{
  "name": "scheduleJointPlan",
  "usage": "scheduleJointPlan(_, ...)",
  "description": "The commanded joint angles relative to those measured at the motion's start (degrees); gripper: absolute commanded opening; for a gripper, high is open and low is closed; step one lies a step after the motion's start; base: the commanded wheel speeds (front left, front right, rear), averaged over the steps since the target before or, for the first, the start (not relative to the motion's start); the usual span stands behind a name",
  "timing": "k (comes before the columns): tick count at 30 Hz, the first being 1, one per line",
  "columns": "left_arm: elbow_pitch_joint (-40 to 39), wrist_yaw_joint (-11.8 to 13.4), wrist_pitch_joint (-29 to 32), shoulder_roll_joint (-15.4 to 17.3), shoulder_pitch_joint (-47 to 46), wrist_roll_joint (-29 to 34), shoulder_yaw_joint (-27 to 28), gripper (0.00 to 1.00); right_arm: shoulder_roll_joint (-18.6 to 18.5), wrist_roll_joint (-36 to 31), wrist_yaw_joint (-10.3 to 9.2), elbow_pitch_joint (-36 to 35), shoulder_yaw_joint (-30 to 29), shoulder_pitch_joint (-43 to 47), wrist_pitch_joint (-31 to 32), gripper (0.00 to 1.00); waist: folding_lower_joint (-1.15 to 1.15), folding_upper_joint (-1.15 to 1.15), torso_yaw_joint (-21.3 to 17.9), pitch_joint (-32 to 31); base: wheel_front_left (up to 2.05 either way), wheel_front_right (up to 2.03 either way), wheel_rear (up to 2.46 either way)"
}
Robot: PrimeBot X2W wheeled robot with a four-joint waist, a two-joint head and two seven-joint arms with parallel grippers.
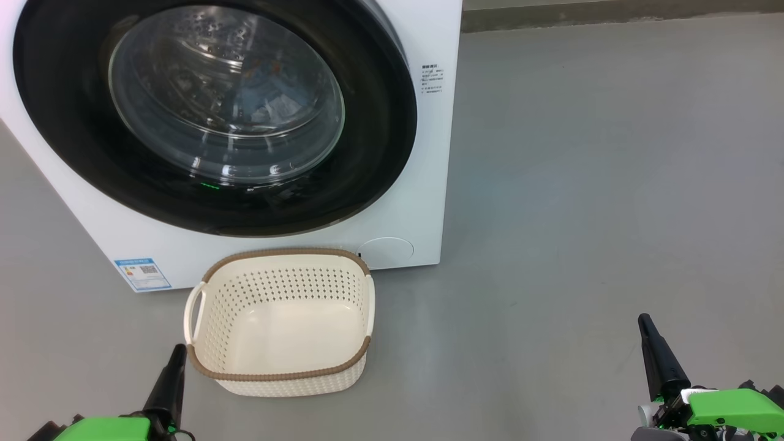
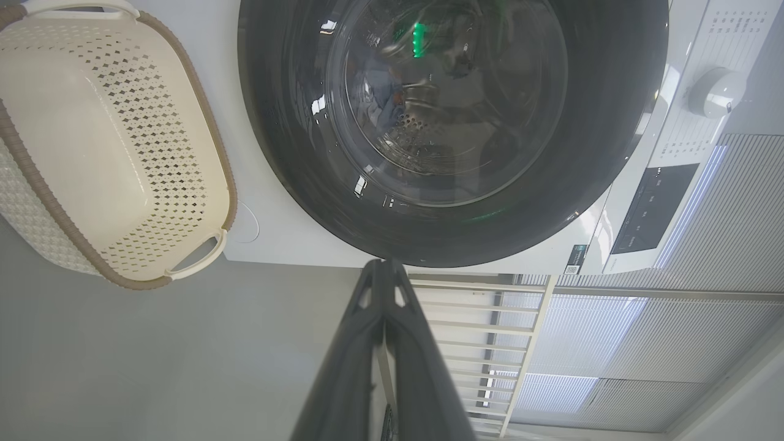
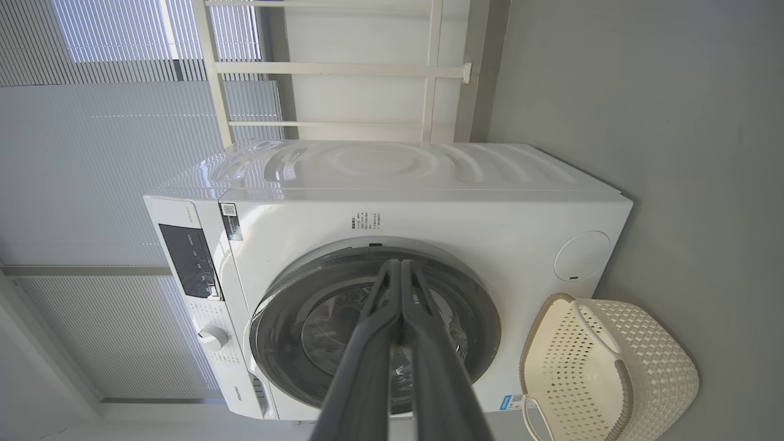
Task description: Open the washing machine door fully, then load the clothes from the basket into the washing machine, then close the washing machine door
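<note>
The white washing machine (image 1: 422, 202) stands ahead with its round black-rimmed door (image 1: 392, 122) shut flat against the front. Through the glass I make out blue cloth, the clothes (image 1: 269, 92), inside the drum. The cream basket (image 1: 278, 373) sits on the floor right before the machine and holds nothing. My left gripper (image 1: 177, 352) is shut, its tip just left of the basket's near corner. My right gripper (image 1: 644, 321) is shut, far to the right over bare floor. In the wrist views the door (image 2: 294, 171) (image 3: 484, 318) lies beyond each shut gripper (image 2: 383, 266) (image 3: 401, 266).
Grey floor (image 1: 582, 184) spreads wide to the machine's right. A small blue label (image 1: 142, 274) marks the machine's lower left. The control panel and knob (image 2: 713, 92) sit along the machine's top. Behind it are a white railing (image 3: 343, 67) and window blinds.
</note>
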Motion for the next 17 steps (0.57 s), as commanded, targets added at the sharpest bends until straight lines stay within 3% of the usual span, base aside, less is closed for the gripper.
scheduleJointPlan(1, -1.1, -0.6, 0.3, 1.1, -2.3, -0.5, 2.0, 0.0, -0.7, 0.2, 0.09, -1.4, 1.3, -2.4, 0.5, 0.0, 0.0, 0.0, 0.0, 0.0, 0.0, 0.0, 0.0)
scheduleJointPlan(17, -1.1, -0.6, 0.3, 1.1, -2.3, -0.5, 2.0, 0.0, -0.7, 0.2, 0.09, -1.4, 1.3, -2.4, 0.5, 0.0, 0.0, 0.0, 0.0, 0.0, 0.0, 0.0, 0.0)
